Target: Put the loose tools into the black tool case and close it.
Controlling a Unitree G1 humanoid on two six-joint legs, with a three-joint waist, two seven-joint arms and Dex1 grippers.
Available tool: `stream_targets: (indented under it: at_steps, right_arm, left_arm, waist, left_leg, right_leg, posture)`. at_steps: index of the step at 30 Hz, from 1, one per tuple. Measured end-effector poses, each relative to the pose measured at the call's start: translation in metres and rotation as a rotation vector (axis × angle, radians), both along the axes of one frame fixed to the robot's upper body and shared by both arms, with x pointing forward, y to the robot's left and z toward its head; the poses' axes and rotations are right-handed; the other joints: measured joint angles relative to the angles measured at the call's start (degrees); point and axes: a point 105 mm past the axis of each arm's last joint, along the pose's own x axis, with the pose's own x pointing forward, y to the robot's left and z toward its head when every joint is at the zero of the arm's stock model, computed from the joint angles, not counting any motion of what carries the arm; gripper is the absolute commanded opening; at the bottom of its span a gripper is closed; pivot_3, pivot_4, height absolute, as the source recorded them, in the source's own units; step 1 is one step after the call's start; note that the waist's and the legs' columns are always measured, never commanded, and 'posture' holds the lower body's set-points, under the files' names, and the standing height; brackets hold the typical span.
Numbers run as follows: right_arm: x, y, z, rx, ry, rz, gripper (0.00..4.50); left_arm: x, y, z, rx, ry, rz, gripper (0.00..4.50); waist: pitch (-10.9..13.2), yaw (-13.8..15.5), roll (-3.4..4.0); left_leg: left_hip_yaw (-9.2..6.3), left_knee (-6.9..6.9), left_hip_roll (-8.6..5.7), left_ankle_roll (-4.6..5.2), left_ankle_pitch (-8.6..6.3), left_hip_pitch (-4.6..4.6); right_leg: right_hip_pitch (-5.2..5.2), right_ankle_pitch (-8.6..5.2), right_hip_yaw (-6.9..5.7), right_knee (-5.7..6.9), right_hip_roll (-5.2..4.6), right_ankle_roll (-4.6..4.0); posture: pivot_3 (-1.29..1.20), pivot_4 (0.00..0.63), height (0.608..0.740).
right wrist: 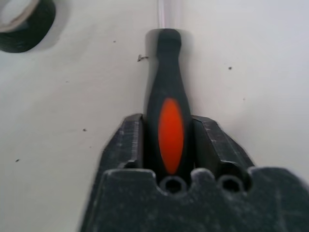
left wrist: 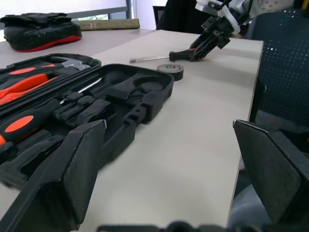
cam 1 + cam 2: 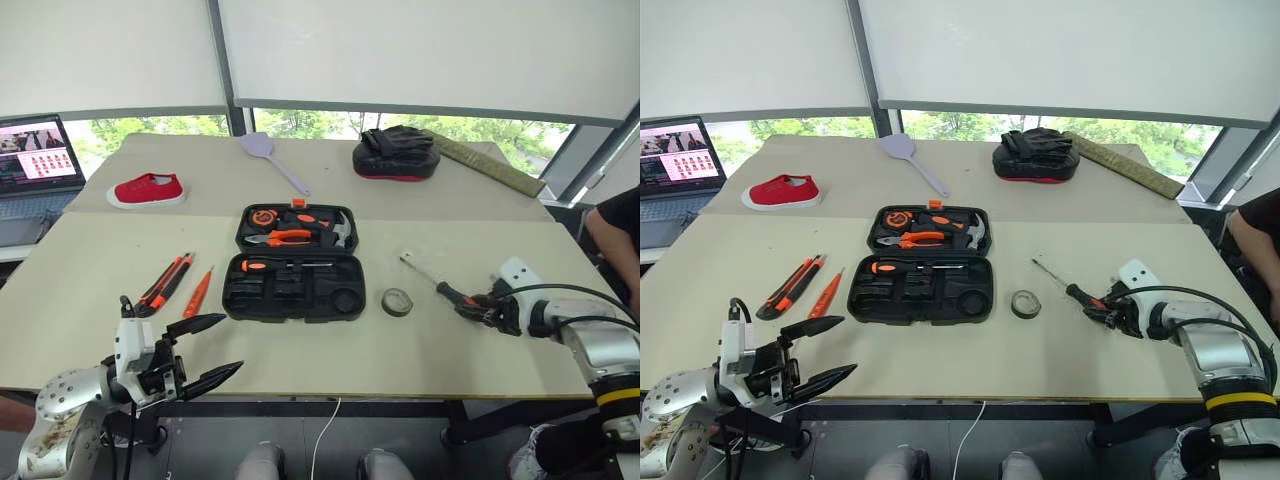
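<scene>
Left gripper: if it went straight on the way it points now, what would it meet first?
Probably the near corner of the open tool case. The left gripper points level across the table toward the right, fingers open; its line may pass just clear of the case, toward the tape roll. Depth is unclear.

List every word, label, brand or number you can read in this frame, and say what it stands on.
No text can be read anywhere in these pictures.
Laptop screen: a page of small pictures and lines, too small to read.
Tape roll: faint marks on its top face, too blurred to read.
Tool case and the tools in it: no legible brand or label.
Screwdriver in the right gripper: plain orange inlay, no lettering.
</scene>
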Motion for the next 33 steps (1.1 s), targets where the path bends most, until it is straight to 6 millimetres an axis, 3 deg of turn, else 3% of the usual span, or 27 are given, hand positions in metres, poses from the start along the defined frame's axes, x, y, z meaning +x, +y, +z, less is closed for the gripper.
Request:
stream_targets:
  at_steps: [3, 6, 9, 11, 13, 18, 33]
  right_arm:
    - [0.006, 0.022, 0.03, 0.003, -0.109, 0.134, 1.04]
    - [0.013, 0.063, 0.088, -0.021, -0.288, 0.363, 1.04]
    - [0.017, 0.114, 0.111, -0.078, -0.317, 0.599, 1.04]
    - [0.018, 0.151, 0.103, -0.113, -0.262, 0.746, 1.04]
    - [0.022, 0.173, 0.09, -0.139, -0.205, 0.804, 1.04]
    - [0.04, 0.206, 0.065, -0.229, -0.124, 0.822, 1.04]
    - [0.058, 0.219, 0.056, -0.307, -0.097, 0.777, 1.04]
  left_arm:
    - [-0.004, -0.001, 0.001, -0.02, 0.025, 0.006, 4.5]
    - [-0.001, -0.003, 0.006, -0.031, 0.015, 0.021, 4.5]
    - [0.005, 0.003, 0.008, -0.054, 0.005, 0.092, 4.5]
    - [0.014, 0.008, 0.009, -0.078, -0.014, 0.176, 4.5]
    - [0.021, 0.017, 0.007, -0.073, -0.029, 0.262, 4.5]
    - [0.033, 0.027, 0.007, -0.093, -0.051, 0.4, 4.5]
    - [0.031, 0.027, 0.0, -0.084, -0.049, 0.431, 4.5]
  waist:
    - [0.1, -0.6, 0.16]
    - [0.2, -1.3, 0.28]
    - [0.2, -1.8, 0.27]
    - [0.2, -1.6, 0.25]
    - [0.2, -1.2, 0.25]
    - [0.2, -0.5, 0.23]
    - [0.2, -1.2, 0.24]
  left_leg:
    - [0.06, -0.01, 0.04, 0.01, 0.0, -0.05]
    - [0.01, -0.01, 0.15, 0.01, 0.01, -0.12]
    - [0.05, -0.01, 0.46, -0.01, 0.02, -0.13]
    - [0.05, -0.01, 0.61, -0.02, 0.02, -0.14]
    - [0.08, -0.01, 0.66, -0.08, 0.06, -0.3]
    - [0.17, 0.01, 0.64, -0.16, 0.09, -0.56]
    - [0.22, -0.01, 0.8, -0.28, 0.13, -0.51]
  right_leg:
    - [-0.21, 0.08, 0.07, 0.06, 0.01, 0.19]
    - [-0.37, 0.1, 0.15, 0.13, 0.26, 0.25]
    - [-0.51, 0.16, 0.22, 0.1, 0.58, 0.09]
    - [-0.56, 0.33, 0.2, 0.15, 0.77, -0.36]
    - [-0.75, 0.34, 0.2, 0.24, 0.83, -0.43]
    - [-0.88, 0.4, 0.18, 0.19, 0.8, -0.37]
    - [-0.93, 0.47, 0.12, 0.26, 0.9, -0.5]
  posture:
    - [0.0, 0.15, 0.74]
    - [0.0, 0.15, 0.74]
    - [0.0, 0.15, 0.74]
    - [0.0, 0.15, 0.74]
    - [0.0, 0.15, 0.74]
    - [0.0, 0.15, 0.74]
    - [0.0, 0.15, 0.74]
